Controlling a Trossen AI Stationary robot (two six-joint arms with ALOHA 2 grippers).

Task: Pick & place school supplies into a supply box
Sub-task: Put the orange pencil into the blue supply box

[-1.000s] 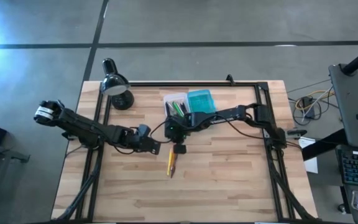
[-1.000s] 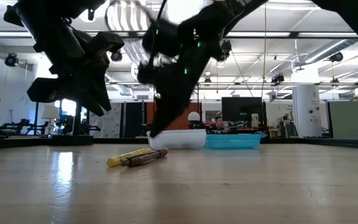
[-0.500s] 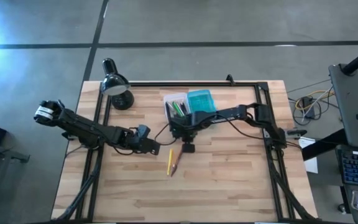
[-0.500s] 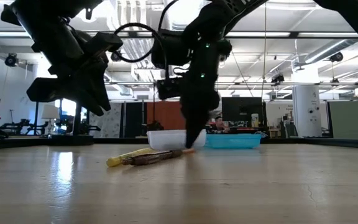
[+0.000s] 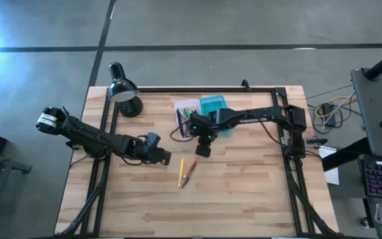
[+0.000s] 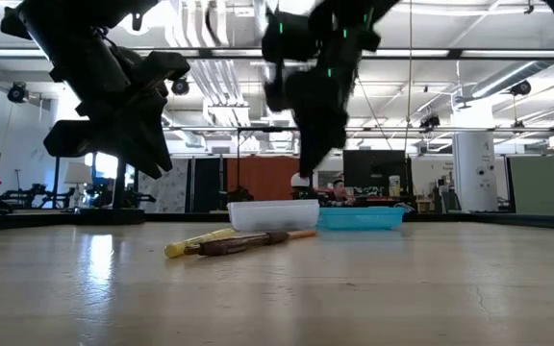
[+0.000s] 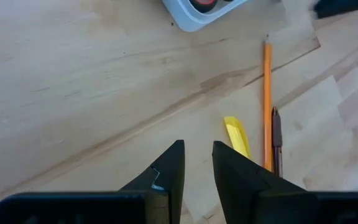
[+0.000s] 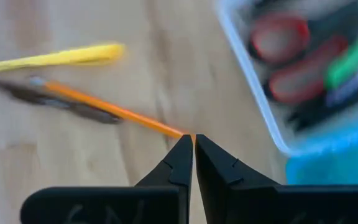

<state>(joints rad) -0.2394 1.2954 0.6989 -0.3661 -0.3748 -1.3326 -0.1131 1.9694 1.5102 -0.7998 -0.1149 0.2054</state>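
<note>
A yellow pen (image 5: 181,172), an orange pencil (image 5: 190,170) and a dark pencil lie side by side on the wood, apart from both grippers. In the right wrist view they are the yellow pen (image 8: 61,57), the orange pencil (image 8: 110,109) and the dark pencil (image 8: 23,93). The clear supply box (image 5: 188,114) holds red-handled scissors (image 8: 291,56) and a green pen (image 8: 353,59). A teal tray (image 5: 214,106) lies beside it. My right gripper (image 5: 203,150) hovers shut and empty above the orange pencil's tip. My left gripper (image 5: 164,158) waits left of the pens, slightly open and empty.
A black desk lamp (image 5: 125,93) stands at the table's far left corner. A black frame runs along the table's far edge and sides. Bare wood lies between the pens and the near edge.
My right gripper was low at the far ends of the pens, swept toward the table's right, then rose clear and drew back toward the box. The orange pencil's far end now sticks out farther right than before. The yellow pen stayed put.
</note>
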